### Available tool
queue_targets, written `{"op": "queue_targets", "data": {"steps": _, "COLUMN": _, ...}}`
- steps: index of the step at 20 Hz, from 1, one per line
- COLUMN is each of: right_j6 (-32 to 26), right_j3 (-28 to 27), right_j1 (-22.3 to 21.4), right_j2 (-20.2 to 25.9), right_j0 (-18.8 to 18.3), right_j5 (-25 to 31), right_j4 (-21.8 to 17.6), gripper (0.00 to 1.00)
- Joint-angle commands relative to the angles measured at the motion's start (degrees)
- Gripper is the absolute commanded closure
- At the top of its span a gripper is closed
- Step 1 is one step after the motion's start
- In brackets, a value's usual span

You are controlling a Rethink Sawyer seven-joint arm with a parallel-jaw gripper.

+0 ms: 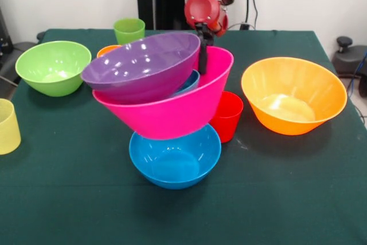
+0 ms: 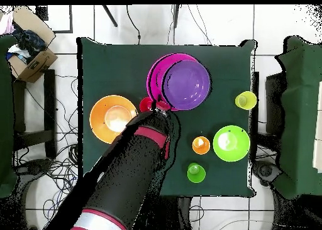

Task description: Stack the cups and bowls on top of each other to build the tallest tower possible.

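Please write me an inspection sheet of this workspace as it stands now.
Surface: dark green cloth-covered table.
Job's things: tilted purple plastic bowl nested in tilted pink plastic bowl, above large blue plastic bowl; orange plastic bowl, lime green plastic bowl, red tumbler, green tumbler and pale yellow tumbler stand apart.
Clutter: nothing seen.
Grippers: gripper at pink bowl's rim; state unclear.
Cables: on the floor.
Surroundings: cardboard box.

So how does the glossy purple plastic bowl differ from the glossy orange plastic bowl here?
The glossy purple plastic bowl sits tilted, high up in the pile inside the pink bowl; the glossy orange plastic bowl stands level and alone on the green tablecloth. The purple one has the end effector at its rim; the orange one is untouched. Both are round, open side up and empty.
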Motion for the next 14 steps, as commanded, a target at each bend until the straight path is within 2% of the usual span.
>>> {"op": "queue_targets", "data": {"steps": 1, "right_j6": -8.9, "right_j3": -6.7, "right_j1": 4.1, "right_j2": 3.3, "right_j0": -0.6, "right_j5": -4.5, "right_j4": 6.6, "gripper": 1.0}}
{"op": "queue_targets", "data": {"steps": 3, "right_j6": -7.4, "right_j3": -7.2, "right_j1": 4.6, "right_j2": 3.5, "right_j0": -0.3, "right_j5": -4.0, "right_j4": 5.6, "gripper": 1.0}}
{"op": "queue_targets", "data": {"steps": 7, "right_j6": -8.7, "right_j3": -8.2, "right_j1": 6.5, "right_j2": 2.1, "right_j0": 0.2, "right_j5": -5.1, "right_j4": 8.9, "gripper": 1.0}}
{"op": "queue_targets", "data": {"steps": 14, "right_j6": -8.5, "right_j3": -9.7, "right_j1": 8.1, "right_j2": 0.1, "right_j0": 1.3, "right_j5": -4.4, "right_j4": 8.9, "gripper": 1.0}}
